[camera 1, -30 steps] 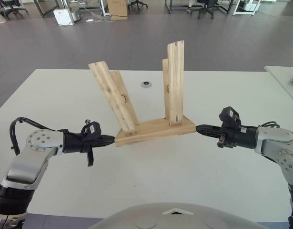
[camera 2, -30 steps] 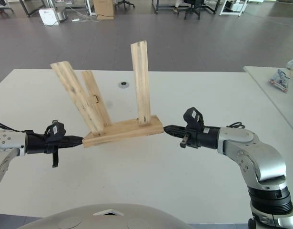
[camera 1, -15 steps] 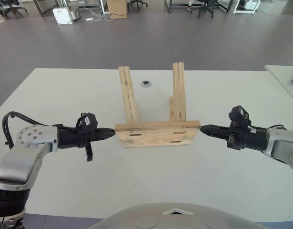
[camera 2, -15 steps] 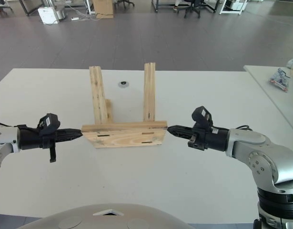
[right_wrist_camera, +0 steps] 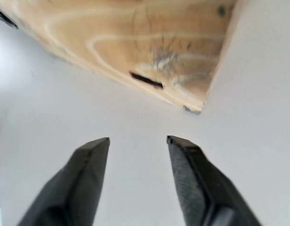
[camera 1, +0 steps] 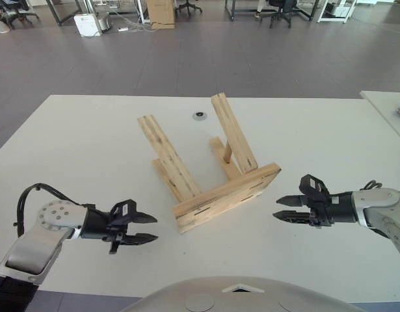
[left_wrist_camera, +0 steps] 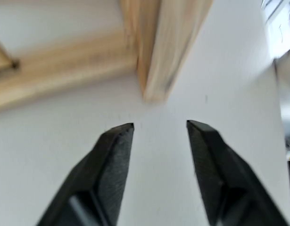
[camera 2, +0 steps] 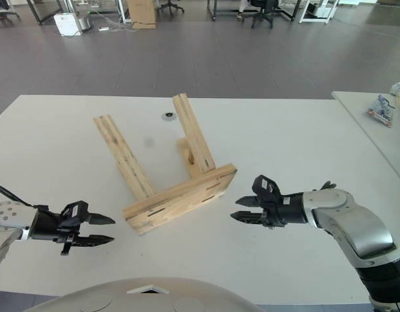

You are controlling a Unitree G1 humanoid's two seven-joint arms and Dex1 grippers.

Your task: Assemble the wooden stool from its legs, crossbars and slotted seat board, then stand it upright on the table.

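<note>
On the table the stool lies tipped; left gripper, right gripper — both spread, empty.

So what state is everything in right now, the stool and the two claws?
stool, assembled, tipped over on its side on the table, not upright.
left claw, open, empty, apart from the stool.
right claw, open, empty, apart from the stool.
</note>
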